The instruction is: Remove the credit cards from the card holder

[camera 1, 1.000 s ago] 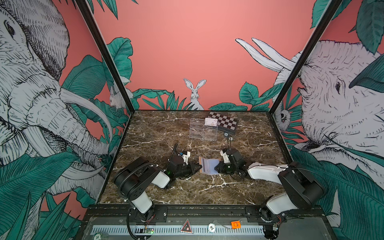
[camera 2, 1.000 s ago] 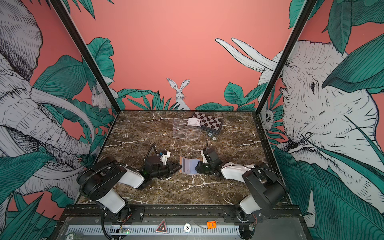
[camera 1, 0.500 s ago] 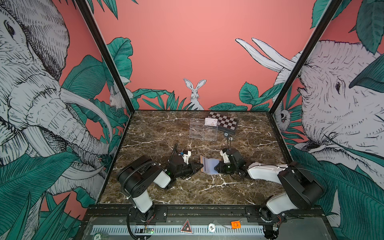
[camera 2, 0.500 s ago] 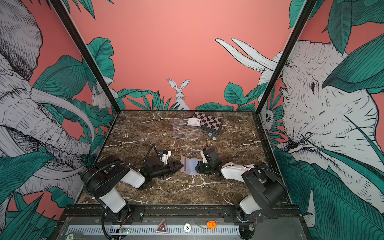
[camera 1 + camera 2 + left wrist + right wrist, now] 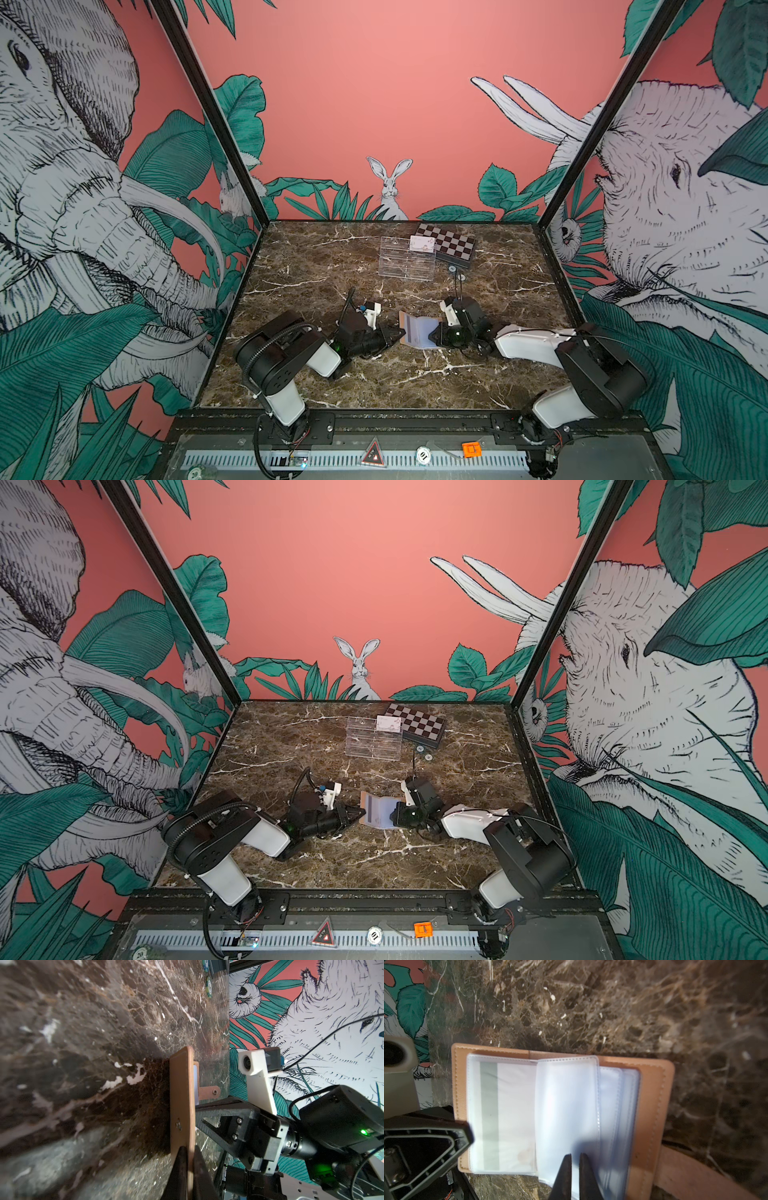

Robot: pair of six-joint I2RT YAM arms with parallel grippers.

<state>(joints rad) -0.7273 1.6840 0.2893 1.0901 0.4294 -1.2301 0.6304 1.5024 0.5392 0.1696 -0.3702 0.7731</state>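
The card holder (image 5: 420,334) lies open on the tabletop (image 5: 374,386), near the front and in the middle, between the two arms. The left hand (image 5: 188,1149) is clamped on the edge of its left tan cover. The right hand (image 5: 575,1157) has its fingers together on what looks like the free edge of a clear sleeve (image 5: 566,1109), though the pinch itself is partly hidden. One credit card (image 5: 500,1113), dark stripe showing, sits inside the sleeve on the left cover. Another card (image 5: 422,243) rests on the acrylic tray (image 5: 405,266) at the far side, just beside the checkered box (image 5: 453,245).

The sleeve is thin and slick, so the right hand may lose it and the page would drop back over the striped card. A hard pull could drag the whole holder, since only one cover edge is pinned. The card fits its pocket closely, so fingers may catch plastic and not card.
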